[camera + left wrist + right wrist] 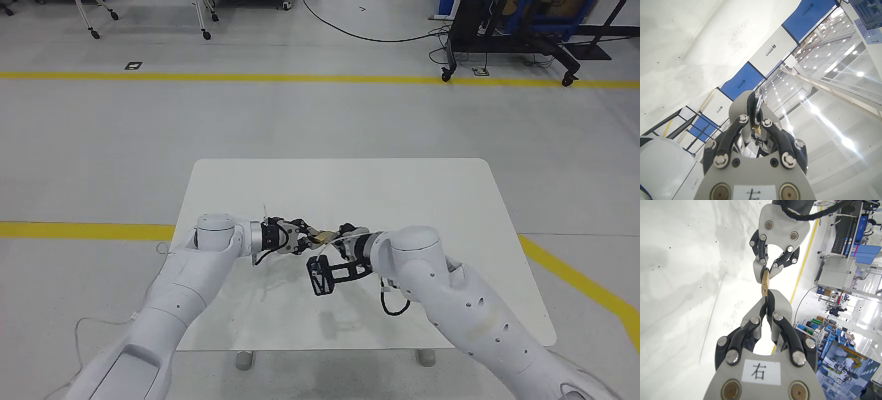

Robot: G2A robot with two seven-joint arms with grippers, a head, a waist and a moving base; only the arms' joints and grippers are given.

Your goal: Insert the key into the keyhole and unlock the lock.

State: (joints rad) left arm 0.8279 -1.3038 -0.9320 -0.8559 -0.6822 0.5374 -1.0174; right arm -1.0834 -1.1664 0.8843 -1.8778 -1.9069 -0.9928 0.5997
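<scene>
A small brass padlock (765, 281) hangs in the air above the white table (400, 190), and my left gripper (764, 275) is shut on its upper part. Its keyhole face (764, 290) points at my right gripper (766, 298), which is shut, with its fingertips touching that face. Whatever lies between the right pads is hidden. In the left wrist view the silver shackle (759, 106) and brass body (758, 130) sit between my left gripper's (755, 115) fingers. From above, the padlock (319, 236) lies between the left gripper (300, 238) and right gripper (338, 241).
Both arms meet over the table's near middle, well back from its front edge (300, 345). The bare tabletop (677, 256) stretches on all sides. Yellow floor lines (300, 77) and wheeled equipment (520, 40) stand far off the table.
</scene>
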